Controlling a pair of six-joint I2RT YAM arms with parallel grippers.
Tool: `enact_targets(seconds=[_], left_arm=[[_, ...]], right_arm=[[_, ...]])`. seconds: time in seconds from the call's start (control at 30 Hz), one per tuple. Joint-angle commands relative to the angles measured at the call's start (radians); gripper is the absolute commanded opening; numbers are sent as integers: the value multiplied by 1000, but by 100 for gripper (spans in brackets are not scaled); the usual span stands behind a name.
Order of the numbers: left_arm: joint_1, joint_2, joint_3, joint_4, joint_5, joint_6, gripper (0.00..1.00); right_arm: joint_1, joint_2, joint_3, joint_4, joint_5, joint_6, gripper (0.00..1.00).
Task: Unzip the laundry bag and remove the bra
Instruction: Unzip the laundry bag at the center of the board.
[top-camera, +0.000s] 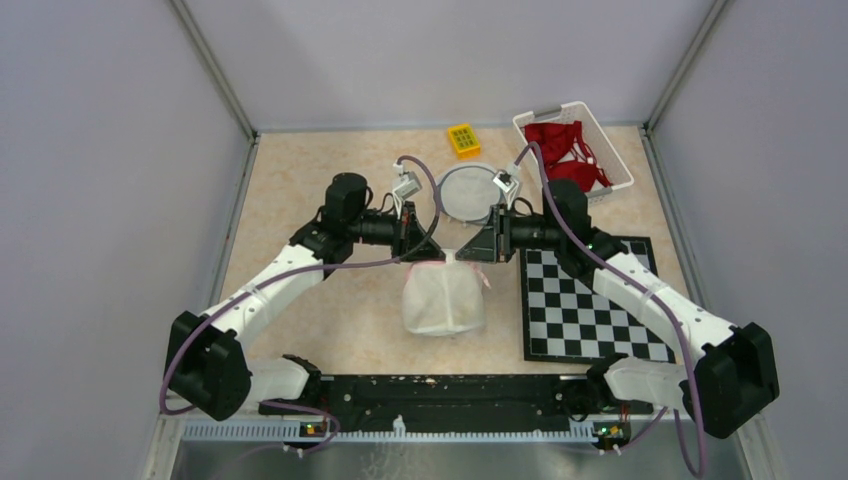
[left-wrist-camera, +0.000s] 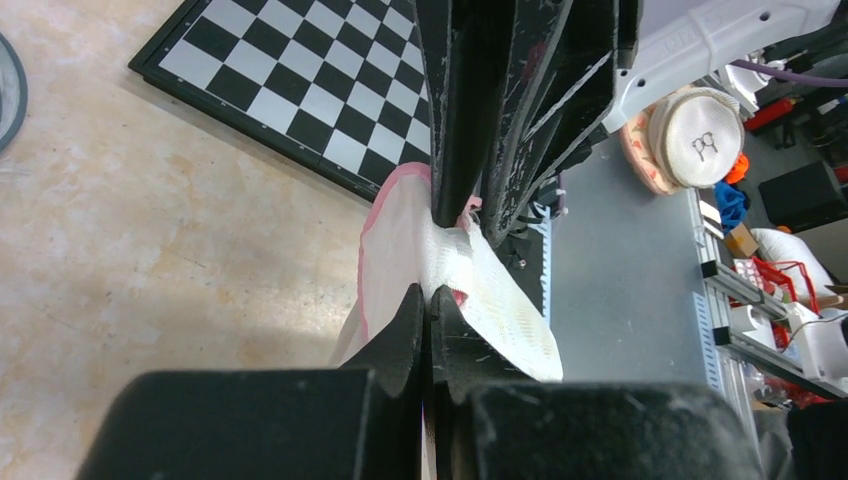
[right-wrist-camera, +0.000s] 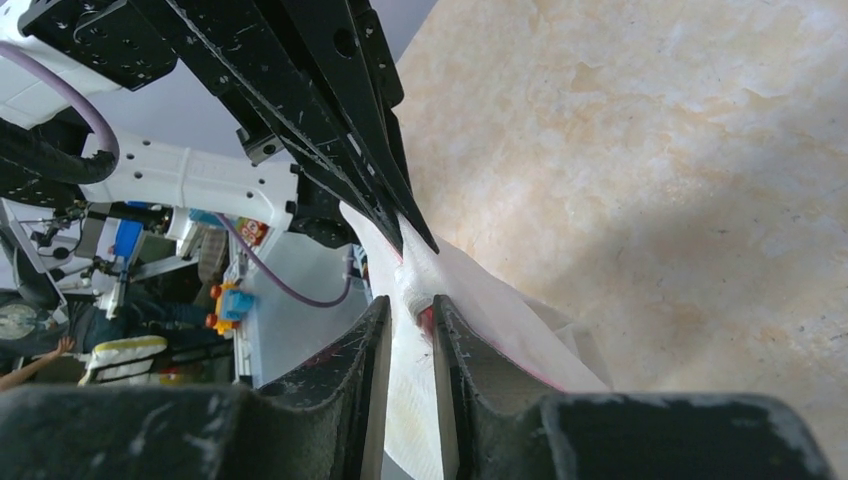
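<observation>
Both grippers are at the top of the white mesh bag (top-camera: 443, 300) at mid-table.
The left gripper (left-wrist-camera: 428, 295) is clamped tight on the mesh. The right gripper (right-wrist-camera: 410, 305) is slightly open around the pink-edged top, not yet gripping it. What the bag holds cannot be told. Its gathered tip points to the far side and its body widens toward the arm bases, so its long axis runs near to far. A basket (top-camera: 612, 150) far right holds red garments (top-camera: 565, 150). A round disc (top-camera: 468, 192) lies just behind the grippers, a yellow block (top-camera: 463, 139) beyond it, and a checkerboard (top-camera: 590, 300) beside the bag on the right.
</observation>
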Motion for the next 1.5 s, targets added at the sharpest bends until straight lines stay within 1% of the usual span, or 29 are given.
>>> enact_targets(seconds=[0.0, 0.07, 0.17, 0.3, 0.43, 0.53, 0.57, 0.6, 0.63, 0.73, 0.83, 0.9, 1.0, 1.07, 1.13, 1.27, 1.37, 1.47], left_arm=[[7, -10, 10, 147, 95, -65, 0], [10, -11, 1, 167, 105, -77, 0], [12, -11, -7, 188, 113, -95, 0], [11, -6, -11, 197, 118, -110, 0], [10, -6, -15, 194, 105, -111, 0], [13, -4, -17, 200, 86, -126, 0], [14, -2, -18, 210, 86, -134, 0], [14, -1, -18, 213, 88, -139, 0], [15, 0, -17, 216, 93, -143, 0], [15, 3, -19, 213, 130, -133, 0], [17, 14, -18, 184, 194, -105, 18], [20, 29, -14, 144, 234, -60, 26], [34, 54, 5, 18, 243, 56, 29], [44, 64, 3, -18, 220, 120, 31], [46, 71, -8, -23, 185, 169, 35], [46, 93, -24, -29, 113, 230, 51], [46, 118, -39, -13, 97, 255, 54], [45, 146, -56, -24, 87, 263, 57]], right_arm=[[-7, 12, -27, 9, -28, -4, 22], [-17, 10, -38, 33, -54, 13, 22], [-23, 5, -52, 75, -84, 34, 26], [-23, 1, -56, 122, -106, 62, 26], [-23, 1, -50, 177, -132, 95, 16], [-22, 2, -45, 175, -145, 89, 10], [-23, 1, -45, 169, -145, 86, 7], [-23, 1, -43, 159, -143, 80, 2], [-23, 1, -37, 142, -134, 69, 0], [-24, -2, -18, 80, -100, 28, 0], [-28, -10, -10, 51, -60, 2, 0], [-30, -3, -6, 26, -45, -12, 0], [-32, 7, -21, 20, -28, -68, 0], [-31, 20, -48, 58, -23, -87, 0], [-31, 46, -70, 112, -29, -104, 0], [-30, 119, -79, 153, -54, -142, 0], [-30, 173, -88, 185, -83, -144, 0], [-31, 175, -118, 242, -91, -127, 0]])
